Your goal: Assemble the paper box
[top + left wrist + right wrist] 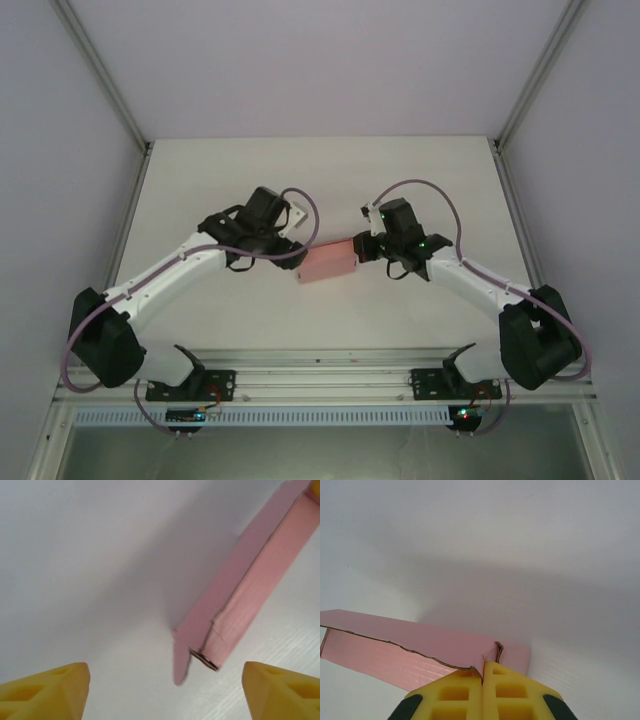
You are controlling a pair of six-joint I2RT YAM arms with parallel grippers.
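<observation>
Midway across the white table (250, 180), the plain pink thin-card paper box (328, 262) lay partly folded, my right gripper (483, 680) clamped on its right wall, my left gripper (162, 675) spread wide at its left end. I feared a careless squeeze there would crush the flimsy card.

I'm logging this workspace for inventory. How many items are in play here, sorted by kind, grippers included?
Pink paper box: 1
Grippers: 2 (left gripper, open; right gripper, shut on the box edge)
Total: 3
</observation>
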